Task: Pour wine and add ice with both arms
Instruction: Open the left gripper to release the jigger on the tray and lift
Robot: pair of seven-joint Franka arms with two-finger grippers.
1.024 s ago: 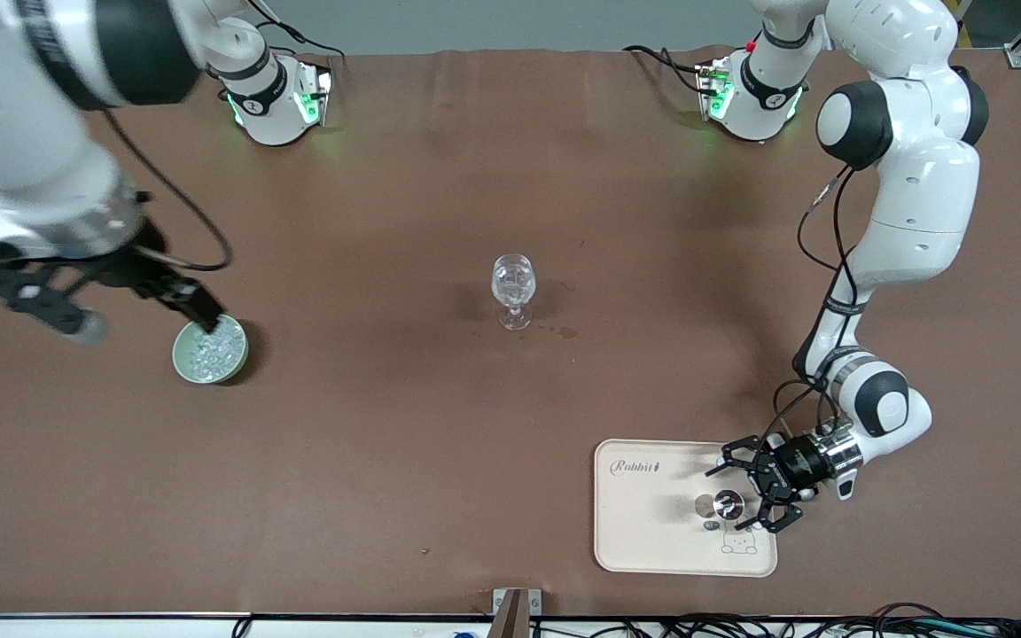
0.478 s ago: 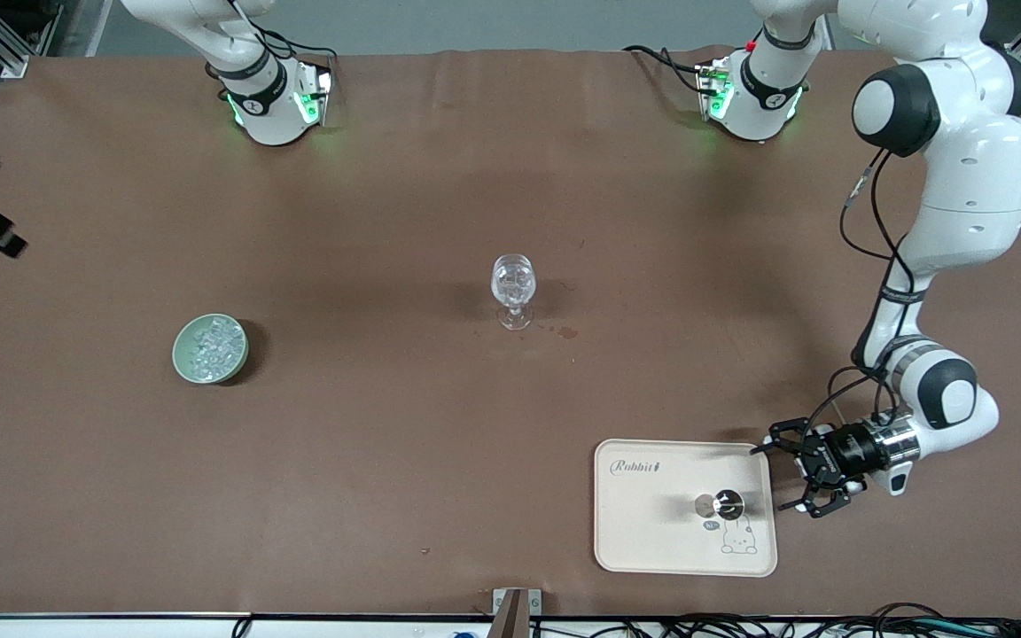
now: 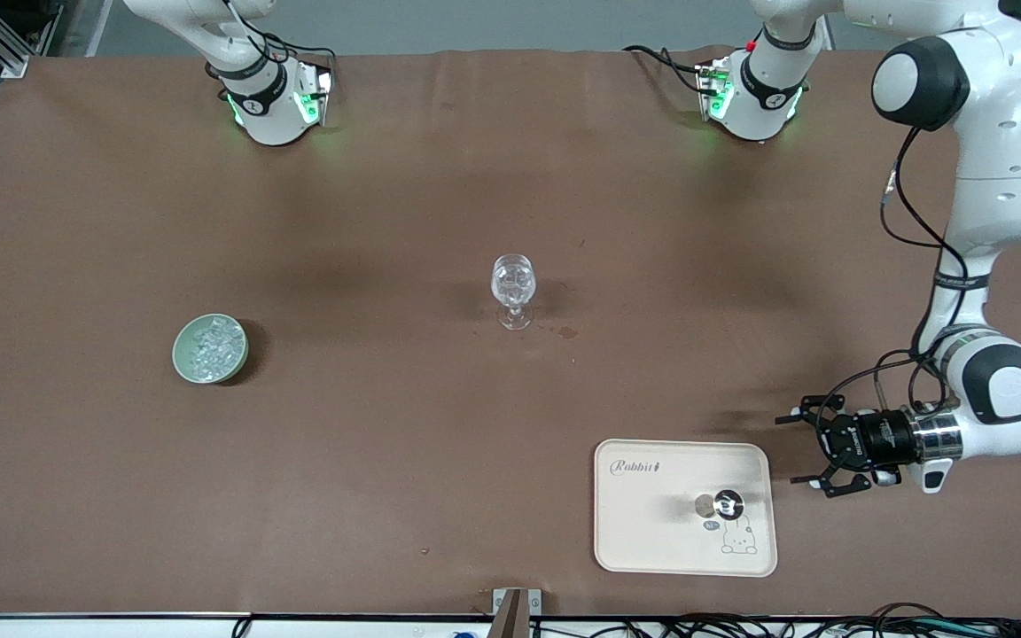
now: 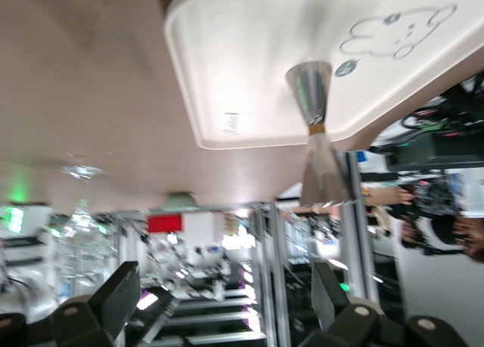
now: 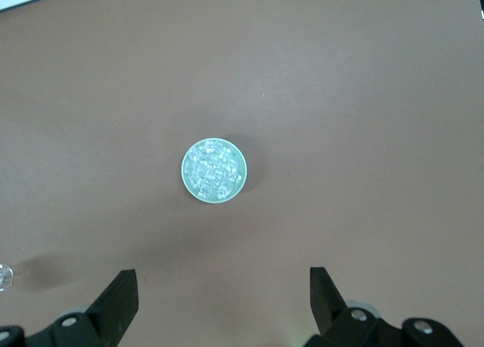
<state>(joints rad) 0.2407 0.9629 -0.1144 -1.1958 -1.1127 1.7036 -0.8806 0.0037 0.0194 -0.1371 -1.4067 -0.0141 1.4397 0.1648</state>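
A clear stemmed glass stands mid-table, something glinting in its cup. Ice fills a pale green bowl toward the right arm's end. High over it, my right gripper hangs open and empty, with the ice straight below. A small hourglass-shaped metal cup stands on the cream tray. My left gripper is open and empty, low beside the tray toward the left arm's end. It faces the metal cup. No wine shows.
A small dark spot marks the brown mat beside the glass. The tray sits close to the table edge nearest the front camera. Both arm bases stand along the farthest edge.
My left gripper has drawn back off the tray, away from the metal cup, toward the left arm's end. My right arm has lifted from the bowl and swung almost out of the front view.
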